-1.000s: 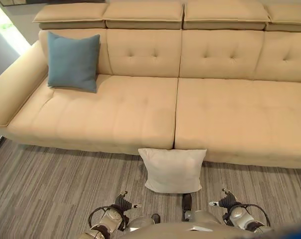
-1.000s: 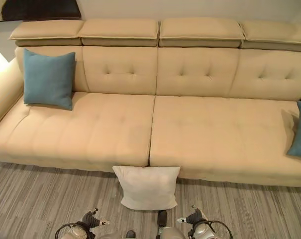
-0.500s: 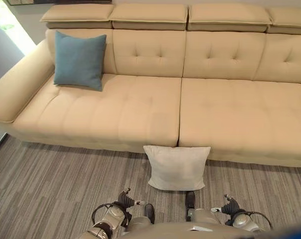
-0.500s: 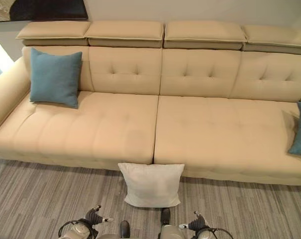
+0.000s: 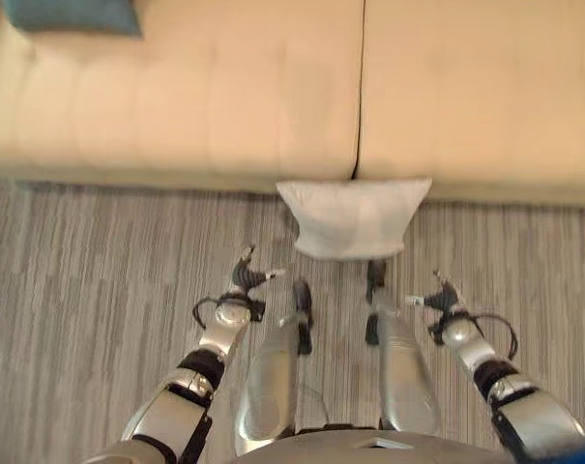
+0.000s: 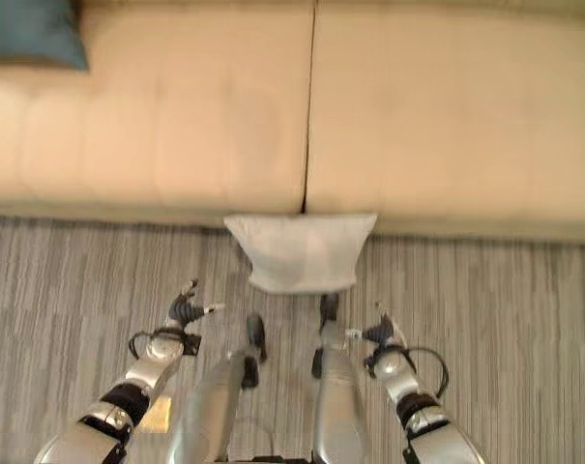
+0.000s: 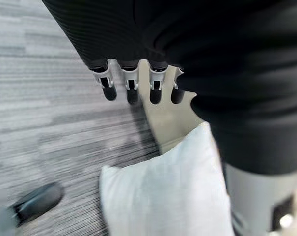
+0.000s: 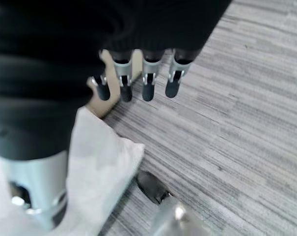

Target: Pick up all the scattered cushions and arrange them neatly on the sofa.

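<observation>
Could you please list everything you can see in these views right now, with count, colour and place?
white cushion: one, white, on the floor, leaning against the sofa's front at the seam between its two seat sections.
blue cushion: one, blue-teal, on the sofa seat at the robot's far left, cut off by the view's edge.
sofa: one, beige, across the far side of the scene, two seat sections in view.
floor: grey striped carpet, in front of the sofa.
left hand: one, silver with dark tips, fingers relaxed, over the carpet to the left of the white cushion, holding nothing.
right hand: one, same colours, fingers relaxed, over the carpet to the cushion's right, holding nothing.
</observation>
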Robot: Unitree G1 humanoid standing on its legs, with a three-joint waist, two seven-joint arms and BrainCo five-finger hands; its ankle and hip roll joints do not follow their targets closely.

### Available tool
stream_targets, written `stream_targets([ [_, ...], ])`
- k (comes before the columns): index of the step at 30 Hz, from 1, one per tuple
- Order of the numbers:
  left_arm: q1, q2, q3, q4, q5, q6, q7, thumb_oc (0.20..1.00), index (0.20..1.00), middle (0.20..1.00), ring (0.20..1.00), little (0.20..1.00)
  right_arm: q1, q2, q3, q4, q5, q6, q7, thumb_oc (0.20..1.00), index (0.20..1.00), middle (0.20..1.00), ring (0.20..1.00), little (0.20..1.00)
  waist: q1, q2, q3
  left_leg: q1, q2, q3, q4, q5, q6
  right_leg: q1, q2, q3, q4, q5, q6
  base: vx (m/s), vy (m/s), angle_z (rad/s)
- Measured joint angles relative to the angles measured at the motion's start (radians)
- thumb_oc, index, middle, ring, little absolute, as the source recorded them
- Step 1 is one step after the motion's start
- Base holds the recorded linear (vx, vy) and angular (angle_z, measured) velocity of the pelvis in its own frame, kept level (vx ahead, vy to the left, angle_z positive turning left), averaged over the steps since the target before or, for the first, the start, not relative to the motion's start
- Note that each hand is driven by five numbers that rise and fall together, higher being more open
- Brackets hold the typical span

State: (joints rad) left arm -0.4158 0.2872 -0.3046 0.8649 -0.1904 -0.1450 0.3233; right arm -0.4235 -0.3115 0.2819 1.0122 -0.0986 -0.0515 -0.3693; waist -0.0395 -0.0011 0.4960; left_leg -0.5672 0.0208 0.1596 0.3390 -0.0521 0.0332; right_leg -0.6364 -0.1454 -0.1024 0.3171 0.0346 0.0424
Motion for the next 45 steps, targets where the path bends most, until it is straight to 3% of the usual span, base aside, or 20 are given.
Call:
stream_targets([
  [2,-0.045,0.002,0.001,-0.001,-0.035,-0.001,0.034,1.000,1.000,1.000,1.000,1.000,-0.065,-0.014,-0.010,-0.035,0.011,-0.007,-0.043,1.000,1.000,1.000,1.000,1.000,-0.011,0.002,0.018,-0.107,0.014,0.003,0.026,0.008,-0.001,-0.099,0.009,0.004,0.006,0.015,-0.012,-0.02,-0.014,-0.16],
  [4,-0.118,0.001,-0.002,-0.010,-0.061,-0.015,0.065,1.000,1.000,1.000,1.000,1.000,-0.132,-0.034,-0.009,-0.062,0.037,-0.011,-0.097,1.000,1.000,1.000,1.000,1.000,-0.027,0.002,0.021,-0.207,0.014,0.006,0.023,0.023,-0.003,-0.205,0.006,0.004,0.002,0.026,-0.002,-0.06,0.002,-0.15],
  [8,-0.249,-0.007,-0.011,-0.014,-0.074,-0.026,0.100,1.000,1.000,1.000,1.000,1.000,-0.239,-0.045,0.000,-0.073,0.045,-0.020,-0.150,1.000,1.000,1.000,1.000,1.000,-0.024,0.003,0.030,-0.263,0.011,0.019,-0.007,0.059,-0.004,-0.270,0.006,0.004,-0.023,0.070,-0.023,-0.03,0.000,-0.02],
  [11,-0.392,0.008,-0.025,0.007,-0.074,-0.039,0.145,1.000,1.000,1.000,1.000,1.000,-0.376,-0.087,-0.012,-0.064,0.077,-0.037,-0.207,1.000,1.000,1.000,1.000,1.000,-0.021,0.014,0.022,-0.386,0.007,0.020,-0.006,0.079,-0.002,-0.393,0.003,0.007,-0.017,0.090,-0.038,0.00,-0.010,0.01],
  [15,-0.491,0.009,-0.039,0.021,-0.074,-0.035,0.169,1.000,1.000,1.000,1.000,1.000,-0.494,-0.105,-0.005,-0.076,0.106,-0.050,-0.245,1.000,1.000,1.000,1.000,1.000,-0.006,0.014,0.026,-0.464,0.008,0.015,-0.004,0.082,-0.002,-0.480,0.002,0.006,0.006,0.088,-0.054,-0.02,-0.038,0.04],
  [19,-0.515,0.009,-0.038,0.008,-0.075,-0.034,0.212,1.000,1.000,1.000,1.000,1.000,-0.571,-0.112,0.007,-0.057,0.108,-0.049,-0.264,1.000,1.000,1.000,1.000,1.000,0.002,0.014,0.025,-0.513,-0.003,-0.007,0.004,0.085,-0.006,-0.545,-0.009,0.004,0.072,0.049,-0.057,0.01,-0.075,0.15],
  [22,-0.513,0.053,-0.026,-0.025,-0.086,-0.035,0.229,1.000,1.000,1.000,1.000,1.000,-0.594,-0.300,-0.010,-0.087,0.137,-0.054,-0.239,1.000,1.000,1.000,1.000,1.000,0.014,0.009,0.024,-0.584,-0.003,-0.018,0.041,0.085,-0.010,-0.616,-0.016,-0.002,0.122,0.033,-0.061,0.02,-0.097,0.15],
  [23,-0.493,0.085,-0.007,-0.020,-0.115,-0.032,0.230,1.000,1.000,1.000,1.000,1.000,-0.587,-0.328,-0.048,-0.098,0.177,-0.053,-0.245,1.000,1.000,1.000,1.000,1.000,-0.001,0.001,0.019,-0.609,-0.003,-0.027,0.054,0.083,-0.011,-0.636,-0.018,-0.005,0.134,0.031,-0.061,0.03,-0.096,0.07],
  [26,-0.531,0.115,-0.037,-0.018,-0.115,-0.014,0.226,1.000,1.000,1.000,1.000,1.000,-0.600,-0.300,0.005,-0.099,0.194,-0.052,-0.238,1.000,1.000,1.000,1.000,1.000,-0.024,-0.016,0.002,-0.661,-0.001,-0.036,0.087,0.078,-0.010,-0.681,-0.016,-0.006,0.155,0.022,-0.055,0.04,-0.070,0.02],
  [27,-0.602,0.139,-0.086,-0.013,-0.115,-0.003,0.210,1.000,1.000,1.000,1.000,1.000,-0.644,-0.291,0.060,-0.079,0.198,-0.050,-0.223,1.000,1.000,1.000,1.000,1.000,-0.024,-0.020,-0.032,-0.721,0.003,-0.040,0.106,0.078,-0.009,-0.735,-0.014,-0.005,0.165,0.026,-0.049,0.04,-0.031,0.01],
  [29,-0.704,0.162,-0.111,-0.011,-0.115,0.003,0.188,1.000,1.000,1.000,1.000,1.000,-0.710,-0.290,0.082,-0.075,0.206,-0.052,-0.216,1.000,1.000,1.000,1.000,1.000,-0.022,-0.025,-0.035,-0.769,0.005,-0.041,0.127,0.080,-0.008,-0.778,-0.014,-0.005,0.176,0.033,-0.050,0.00,0.000,0.00],
  [40,-0.888,0.107,-0.167,0.035,-0.121,0.053,0.191,1.000,1.000,1.000,1.000,1.000,-0.874,-0.275,0.177,-0.085,0.255,-0.017,-0.192,1.000,1.000,1.000,1.000,1.000,-0.005,-0.023,-0.037,-0.817,0.005,-0.036,0.166,0.079,-0.010,-0.823,-0.017,0.001,0.199,0.042,-0.062,0.00,0.000,0.00],
  [41,-0.899,0.107,-0.168,0.035,-0.143,0.054,0.200,1.000,1.000,1.000,1.000,1.000,-0.879,-0.277,0.185,-0.098,0.261,-0.010,-0.194,0.385,0.385,0.385,0.385,0.385,-0.004,-0.023,-0.037,-0.819,0.005,-0.033,0.167,0.079,-0.010,-0.826,-0.017,0.004,0.202,0.043,-0.063,0.00,0.000,0.00],
  [42,-0.904,0.111,-0.166,0.029,-0.159,0.055,0.201,0.398,0.398,0.398,0.398,0.398,-0.880,-0.281,0.193,-0.110,0.277,0.002,-0.193,0.241,0.241,0.241,0.241,0.241,-0.005,-0.023,-0.037,-0.818,0.006,-0.032,0.168,0.079,-0.010,-0.827,-0.017,0.005,0.203,0.042,-0.062,0.00,0.000,0.00],
  [43,-0.903,0.111,-0.166,0.014,-0.182,0.055,0.201,0.200,0.200,0.200,0.200,0.200,-0.875,-0.280,0.195,-0.128,0.283,0.006,-0.189,0.200,0.200,0.200,0.200,0.200,-0.005,-0.022,-0.037,-0.818,0.007,-0.031,0.168,0.079,-0.010,-0.828,-0.016,0.005,0.204,0.038,-0.057,0.00,0.000,0.00],
  [45,-0.895,0.121,-0.161,-0.027,-0.194,0.054,0.208,0.200,0.200,0.200,0.200,0.200,-0.867,-0.291,0.188,-0.181,0.283,0.006,-0.188,0.200,0.200,0.200,0.200,0.200,-0.001,-0.021,-0.037,-0.830,0.009,-0.031,0.168,0.081,-0.013,-0.843,-0.015,0.005,0.210,0.037,-0.058,0.00,-0.012,0.02],
])
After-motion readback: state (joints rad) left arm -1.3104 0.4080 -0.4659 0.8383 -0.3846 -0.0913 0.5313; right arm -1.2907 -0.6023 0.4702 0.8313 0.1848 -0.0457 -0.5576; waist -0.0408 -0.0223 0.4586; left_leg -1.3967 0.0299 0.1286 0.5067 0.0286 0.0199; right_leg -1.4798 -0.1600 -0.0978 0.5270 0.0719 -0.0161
